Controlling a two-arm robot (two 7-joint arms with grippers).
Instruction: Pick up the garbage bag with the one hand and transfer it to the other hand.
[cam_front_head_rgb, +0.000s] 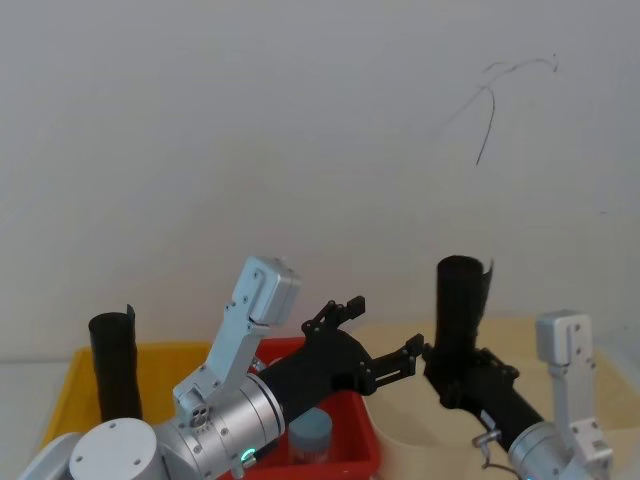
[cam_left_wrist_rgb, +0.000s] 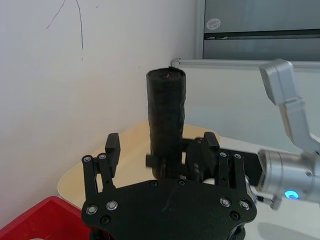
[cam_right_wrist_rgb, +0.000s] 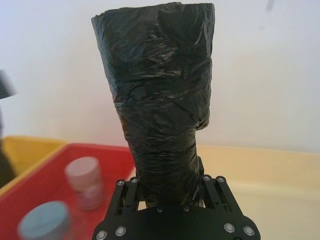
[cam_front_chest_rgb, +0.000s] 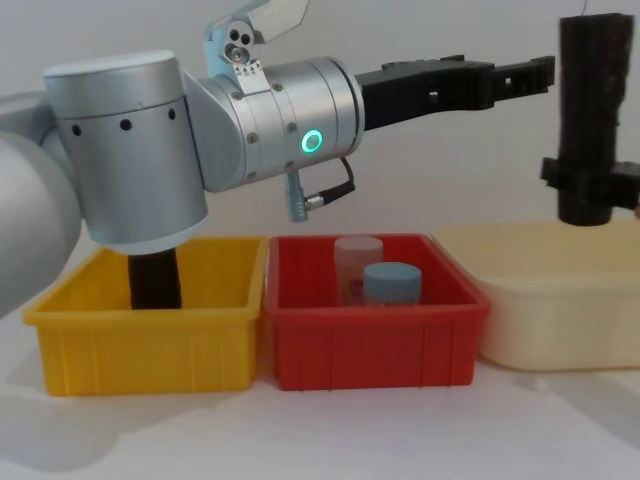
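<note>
so the garbage bag (cam_front_chest_rgb: 592, 110) is up in the air, standing upright, with its bottom end just above the left part of the cream bin (cam_front_chest_rgb: 560, 320). the right gripper (cam_front_chest_rgb: 590, 185), the one with the blue light, is clenched around the lower part of the roll, and most of the bag sticks up above its fingers. wrinkled black plastic, blunt top.

the left gripper (cam_front_head_rgb: 387, 325), on the fat silver wrist with the green ring light (cam_front_chest_rgb: 313, 141), reaches across above the red bin (cam_front_chest_rgb: 370, 340) toward the bag. its jaws are spread wide and grasp nothing. in the left wrist view the bag lines up between its two fingers, and in the head view the nearer fingertip is just beside the roll. can't tell if it actually touches.

down on the table, the red bin holds a jar with a grey-blue lid (cam_front_chest_rgb: 390, 283) and a clear tub (cam_front_chest_rgb: 357, 255) behind it. the yellow bin (cam_front_chest_rgb: 150, 350) to the left has a second black roll (cam_front_head_rgb: 113, 370) standing in it.
</note>
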